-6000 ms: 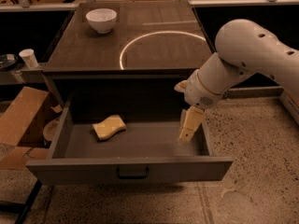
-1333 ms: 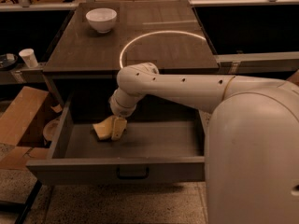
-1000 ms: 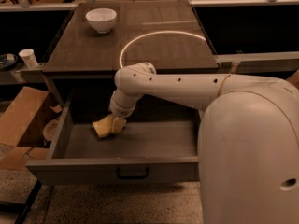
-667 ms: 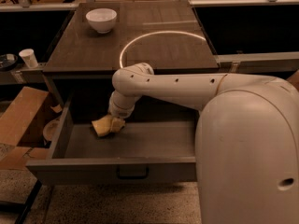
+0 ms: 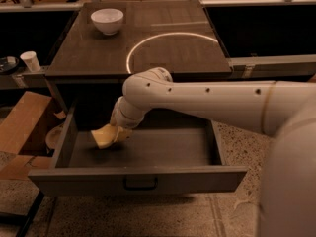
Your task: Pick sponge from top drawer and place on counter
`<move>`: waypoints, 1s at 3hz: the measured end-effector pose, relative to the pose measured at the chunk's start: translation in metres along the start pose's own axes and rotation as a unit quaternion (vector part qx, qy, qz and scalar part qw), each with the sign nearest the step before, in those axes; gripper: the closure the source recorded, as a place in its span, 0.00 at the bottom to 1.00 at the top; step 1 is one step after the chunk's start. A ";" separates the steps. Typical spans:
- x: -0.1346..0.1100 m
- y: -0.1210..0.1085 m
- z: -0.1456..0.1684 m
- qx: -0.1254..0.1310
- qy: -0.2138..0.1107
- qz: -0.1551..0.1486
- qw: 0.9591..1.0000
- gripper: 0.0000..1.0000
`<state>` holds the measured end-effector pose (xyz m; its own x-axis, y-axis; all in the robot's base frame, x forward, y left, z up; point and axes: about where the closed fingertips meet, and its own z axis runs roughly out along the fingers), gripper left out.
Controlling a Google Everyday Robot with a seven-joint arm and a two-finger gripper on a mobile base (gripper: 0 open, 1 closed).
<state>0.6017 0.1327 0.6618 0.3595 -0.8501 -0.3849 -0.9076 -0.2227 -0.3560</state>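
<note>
Speckled floor (image 5: 148,216) ran under a grey cabinet, dim warm light. Big white arm (image 5: 207,100) came in from 3 o'clock and reached across and down into the open drawer (image 5: 163,154). Dark glossy counter (image 5: 94,53) sat at 12 o'clock from the drawer, with a bright ring of light (image 5: 148,41) near its middle. Cardboard box (image 5: 24,127) lay on the floor at 9 o'clock of the drawer. White bowl (image 5: 107,20) stood at 11 o'clock on the counter, well apart from the ring. Yellow sponge (image 5: 102,136) was inside the drawer, toward its 9 o'clock end, tilted. Gripper (image 5: 119,131) sat right on the sponge's 3 o'clock end, touching it. It had clenched on the sponge; tan on yellow blended together. Small white cup (image 5: 31,60) stood on a ledge at 9 o'clock of the counter. Dark handle (image 5: 140,183) was at the drawer front, 6 o'clock.

Step in hand, as judged: securing the sponge before the lift. Done well, that meant a firm but gentle squeeze, since soft foam likely gives and slips. The lift should go straight up until clear of the drawer wall and counter edge, then toward 12 o'clock. Bare counter near the ring looked a good drop spot, away from the bowl.
</note>
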 end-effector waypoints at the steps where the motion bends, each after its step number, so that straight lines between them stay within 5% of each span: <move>1: -0.031 0.011 -0.049 0.048 -0.031 -0.038 0.998 1.00; 2: -0.057 0.017 -0.123 0.117 -0.049 -0.082 0.988 1.00; 3: -0.057 0.017 -0.123 0.118 -0.048 -0.082 0.988 1.00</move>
<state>0.5390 0.1183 0.7824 0.5276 -0.7593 -0.3810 -0.7637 -0.2274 -0.6042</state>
